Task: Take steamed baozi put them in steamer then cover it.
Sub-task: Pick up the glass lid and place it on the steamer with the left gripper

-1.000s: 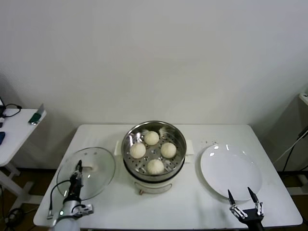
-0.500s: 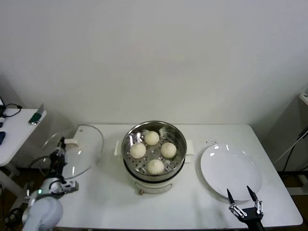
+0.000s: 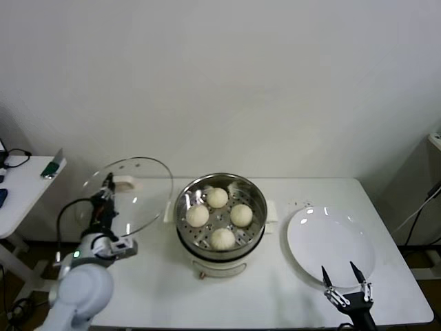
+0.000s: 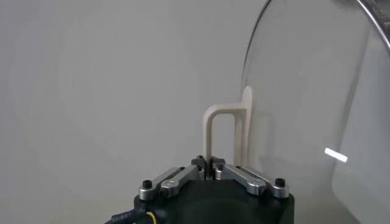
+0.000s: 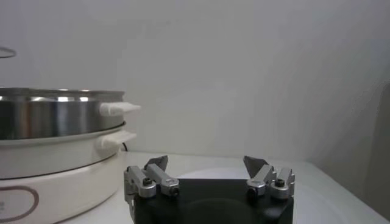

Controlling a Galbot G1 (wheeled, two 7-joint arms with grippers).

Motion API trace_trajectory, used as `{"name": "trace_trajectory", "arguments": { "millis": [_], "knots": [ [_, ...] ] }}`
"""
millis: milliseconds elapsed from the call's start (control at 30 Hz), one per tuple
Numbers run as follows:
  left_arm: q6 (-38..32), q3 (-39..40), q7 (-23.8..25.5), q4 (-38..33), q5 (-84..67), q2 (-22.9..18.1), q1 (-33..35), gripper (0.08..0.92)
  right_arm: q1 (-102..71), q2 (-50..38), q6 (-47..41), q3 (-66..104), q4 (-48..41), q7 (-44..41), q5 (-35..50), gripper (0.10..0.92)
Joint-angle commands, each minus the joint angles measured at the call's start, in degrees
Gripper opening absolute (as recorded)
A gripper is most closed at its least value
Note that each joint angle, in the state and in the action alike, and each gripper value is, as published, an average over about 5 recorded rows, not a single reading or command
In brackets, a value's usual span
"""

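Observation:
Four cream-white baozi (image 3: 220, 217) lie in the shiny steel steamer (image 3: 256, 195) on its cream pot base (image 3: 219, 265) at the table's middle. My left gripper (image 3: 107, 187) is shut on the cream bar handle (image 3: 126, 182) of the clear glass cover (image 3: 141, 196). It holds the cover tilted in the air, left of the steamer. In the left wrist view the jaws (image 4: 208, 165) pinch the handle (image 4: 226, 129), with the glass (image 4: 317, 109) beyond. My right gripper (image 3: 342, 278) is open and empty at the front right, also seen in its wrist view (image 5: 206, 164).
A flat white plate (image 3: 329, 245) lies right of the steamer, just behind my right gripper. A side table (image 3: 21, 186) with small items stands at the far left. The steamer (image 5: 49, 115) fills the left side of the right wrist view.
My left gripper has lifted the cover off the table, raised it, then carried it rightward toward the steamer. The right arm has barely moved.

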Motion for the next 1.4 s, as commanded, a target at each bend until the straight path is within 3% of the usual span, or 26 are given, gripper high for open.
{"name": "trace_trajectory", "arguments": {
  "millis": [33, 300, 867, 1400],
  "knots": [
    [5.83, 15.97, 8.82, -5.28, 15.11, -8.51, -4.63, 0.139, 1.34, 0.2, -0.16, -0.45, -1.09, 0.19, -0.33, 0.823],
    [6.41, 22.92, 11.17, -0.74, 23.79, -17.25, -7.82, 0.139, 2.81, 0.81, -0.12, -0.86, -2.3, 0.48, -0.34, 0.823],
    [4.85, 29.65, 9.51, 8.77, 34.51, -32.84, -8.19, 0.139, 3.33, -0.27, 1.16, -0.56, -3.74, 0.74, 1.1, 0.823],
    [5.87, 27.78, 6.69, 15.64, 37.28, -33.62, -7.5, 0.139, 2.88, -0.8, 2.1, -0.47, -3.91, 0.89, 1.65, 0.823]
  ]
}}
